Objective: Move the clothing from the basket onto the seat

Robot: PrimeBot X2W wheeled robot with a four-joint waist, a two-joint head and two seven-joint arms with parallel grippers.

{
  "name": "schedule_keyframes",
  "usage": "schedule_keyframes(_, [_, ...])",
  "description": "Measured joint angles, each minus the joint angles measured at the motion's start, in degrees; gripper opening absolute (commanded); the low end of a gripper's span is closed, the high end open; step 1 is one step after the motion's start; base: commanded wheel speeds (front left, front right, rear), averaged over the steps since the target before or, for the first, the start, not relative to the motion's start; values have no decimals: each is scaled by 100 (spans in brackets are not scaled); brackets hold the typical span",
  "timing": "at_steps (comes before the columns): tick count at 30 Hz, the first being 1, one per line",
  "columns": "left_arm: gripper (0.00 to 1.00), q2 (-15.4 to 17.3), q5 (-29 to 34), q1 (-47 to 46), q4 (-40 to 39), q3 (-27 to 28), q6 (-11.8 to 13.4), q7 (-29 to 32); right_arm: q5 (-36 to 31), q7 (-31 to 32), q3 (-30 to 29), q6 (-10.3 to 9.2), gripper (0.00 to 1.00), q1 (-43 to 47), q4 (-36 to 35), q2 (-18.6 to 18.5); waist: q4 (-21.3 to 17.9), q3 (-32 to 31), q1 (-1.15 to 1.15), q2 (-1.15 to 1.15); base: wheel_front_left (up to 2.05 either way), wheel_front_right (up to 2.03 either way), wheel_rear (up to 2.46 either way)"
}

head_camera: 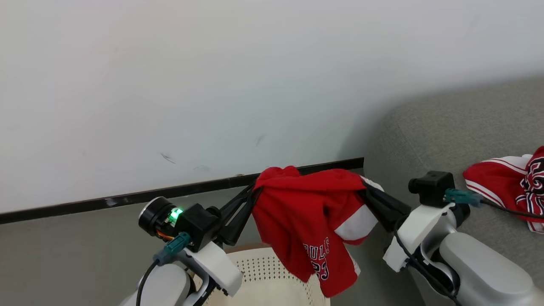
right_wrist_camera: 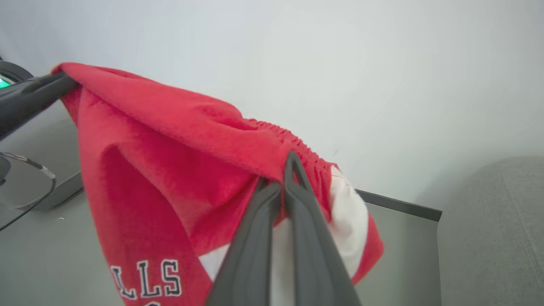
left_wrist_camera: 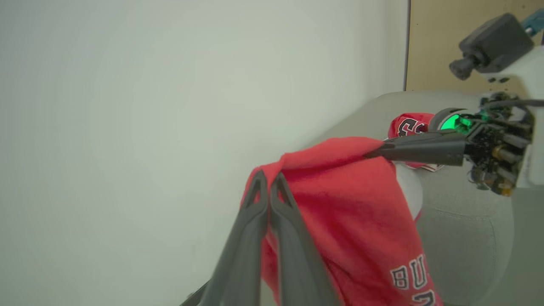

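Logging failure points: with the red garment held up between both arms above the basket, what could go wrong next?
Both jaws pinch only the top edge of the held garment; it may slip and fall into the basket. Its hanging hem could snag the rim en route to the seat.
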Motion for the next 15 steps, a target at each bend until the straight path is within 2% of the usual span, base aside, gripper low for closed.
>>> schedule_keyframes(1, [73, -24, -29, 21, 4, -1, -16, -41, -5, 0, -73, 0, 0, 0, -15, -7, -28, 1, 0, 0, 0, 0, 0])
schedule_keyframes(2, [95, -38, -49, 38, 11, -4, -19, -43, -8, 1, -152, 0, 0, 0, -48, -8, -55, 3, 0, 0, 0, 0, 0])
schedule_keyframes(3, [100, -38, -52, 54, 14, -21, -42, -48, -19, 0, -247, 0, 0, 0, -101, -8, -82, 4, 0, 0, 0, 0, 0])
schedule_keyframes(15, [100, -74, -265, 287, 43, -240, -148, -176, -188, 0, -1333, -1, 0, 149, -399, -199, -318, 32, 0, 0, 0, 0, 0])
